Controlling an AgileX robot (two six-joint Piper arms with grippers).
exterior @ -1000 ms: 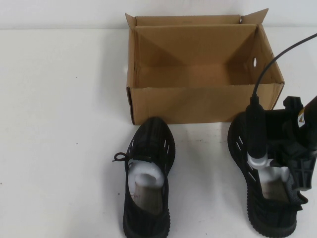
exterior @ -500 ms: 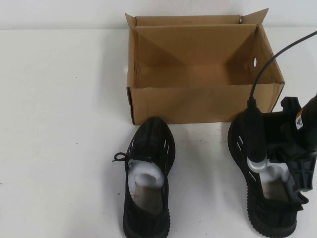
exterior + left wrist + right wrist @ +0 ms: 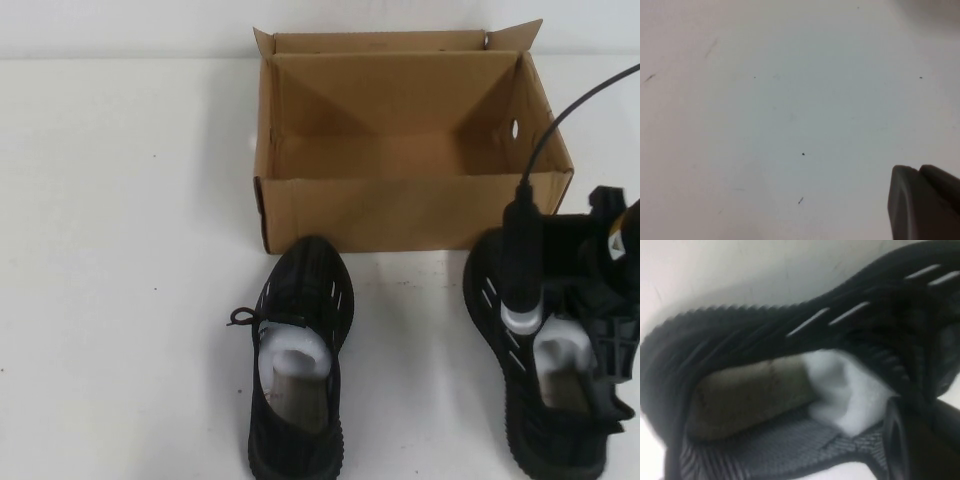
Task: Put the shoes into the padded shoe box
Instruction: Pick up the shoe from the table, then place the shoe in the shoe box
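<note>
The brown cardboard shoe box (image 3: 405, 205) stands open at the table's far middle, its inside bare. One black knit shoe (image 3: 298, 360) with white paper stuffing lies in front of the box, toe toward it. The other black shoe (image 3: 540, 390) lies at the near right, also toe toward the box. My right gripper (image 3: 600, 345) sits on that shoe's right side wall and is shut on the collar; the right wrist view shows the shoe's opening (image 3: 790, 390) with a finger (image 3: 897, 440) at its knit wall. My left gripper (image 3: 920, 200) is shut over bare table, out of the high view.
The white table (image 3: 120, 250) stretches to the left of the box and shoes. A black cable (image 3: 560, 110) arcs over the box's right end down to my right arm.
My right arm has shifted a little to the right, and the right shoe has shifted slightly with it. The other shoe and the box have not moved.
</note>
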